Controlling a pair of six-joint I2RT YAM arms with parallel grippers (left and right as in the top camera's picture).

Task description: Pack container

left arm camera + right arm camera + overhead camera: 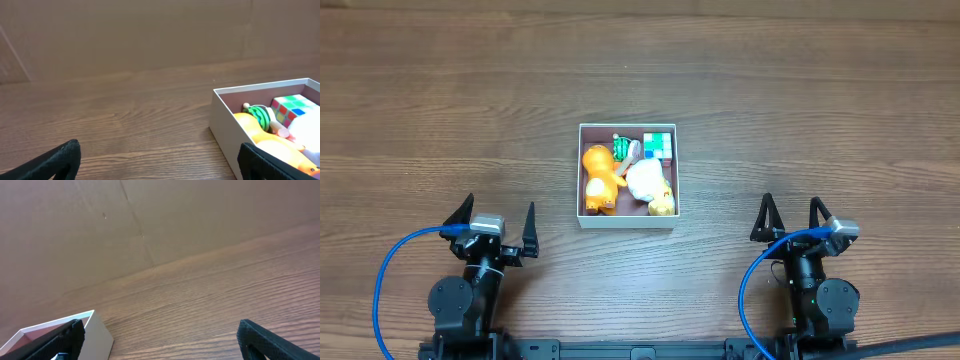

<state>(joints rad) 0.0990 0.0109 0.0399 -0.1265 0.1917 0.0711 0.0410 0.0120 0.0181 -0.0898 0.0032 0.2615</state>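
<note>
Overhead: my left pincer & right pincer sit at the near edge of the wood-grain surface, jaws spread wide, nothing held. Container, a square thin-walled white card box, lies centre, farther out, w/ a glossy orange toy, a rounded white toy & a multicolour cube inside.
Left wrist: box at right, matte walls.
Right wrist: only its white corner, lower left.

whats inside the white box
The container holds an orange toy figure, a green striped toy, a colour puzzle cube and a white-and-yellow toy. They cover most of its floor; anything under them is hidden.
</note>
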